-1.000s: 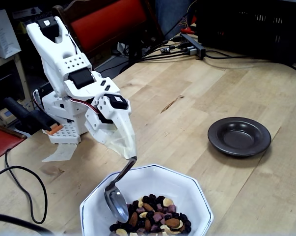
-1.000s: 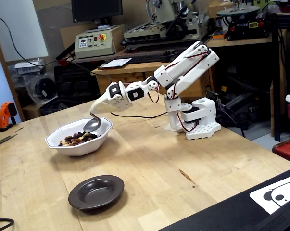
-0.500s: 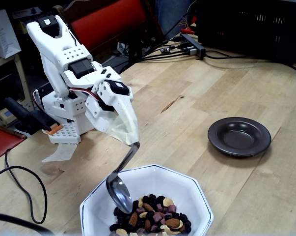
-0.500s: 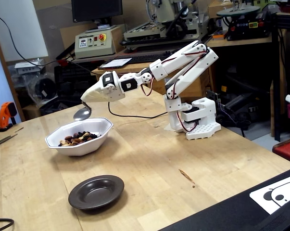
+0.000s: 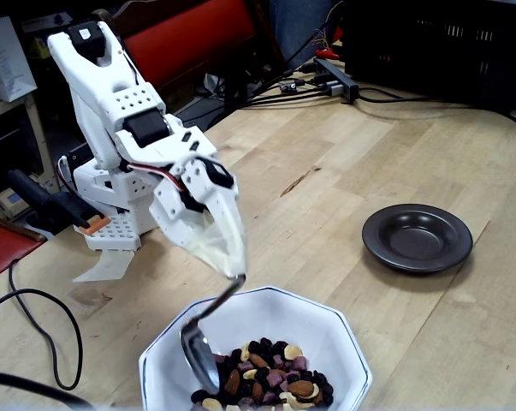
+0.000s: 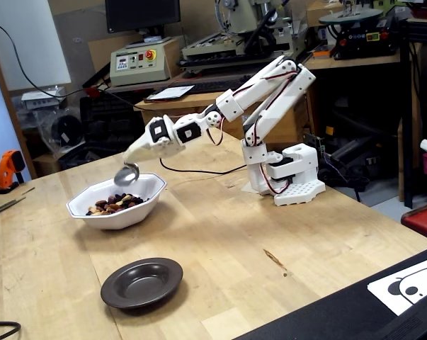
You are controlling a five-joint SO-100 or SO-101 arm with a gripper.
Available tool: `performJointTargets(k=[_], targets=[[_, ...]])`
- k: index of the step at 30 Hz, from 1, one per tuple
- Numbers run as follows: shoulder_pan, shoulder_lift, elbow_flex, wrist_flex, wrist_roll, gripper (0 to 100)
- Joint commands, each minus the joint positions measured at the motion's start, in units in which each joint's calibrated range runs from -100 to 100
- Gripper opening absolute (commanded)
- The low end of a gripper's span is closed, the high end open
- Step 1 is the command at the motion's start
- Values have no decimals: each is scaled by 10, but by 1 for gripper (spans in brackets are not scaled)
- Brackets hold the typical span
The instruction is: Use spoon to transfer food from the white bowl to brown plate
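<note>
My gripper (image 5: 233, 267) is shut on the thin handle of the silver spoon (image 5: 198, 352), its fingers wrapped in pale tape. The spoon hangs steeply, its oval end at the height of the white bowl's rim, above the left edge of the food (image 5: 270, 373), a heap of nuts and raisins. In the other fixed view the gripper (image 6: 132, 154) holds the spoon (image 6: 126, 174) just over the food (image 6: 114, 204) in the white bowl (image 6: 132, 214). The brown plate (image 5: 417, 237) lies bare to the right; in the other fixed view the brown plate (image 6: 141, 282) sits in front of the bowl.
The arm's white base (image 5: 112, 218) stands at the table's left edge, with a black cable (image 5: 44, 334) looping beside it. A power strip and cables (image 5: 330, 81) lie at the back. An orange tool (image 6: 10, 168) sits far left; a printed sheet (image 6: 411, 283) lies at the bottom right.
The spoon rose out of the bowl half a second ago, then came back down; it now points more steeply into the bowl near the food's left edge.
</note>
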Motion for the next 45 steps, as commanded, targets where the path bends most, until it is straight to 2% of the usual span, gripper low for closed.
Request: performJointTargets(k=[1, 7, 15, 23, 26, 35, 45], targets=[[-21, 45, -45, -7, 0, 4], [-41, 105, -48, -40, 3, 4], [-41, 176, -49, -96, 49, 4], [-46, 212, -49, -99, 49, 4], [-46, 220, -49, -102, 31, 4], [-60, 219, -49, -102, -69, 4], [-116, 217, -49, -102, -111, 4]])
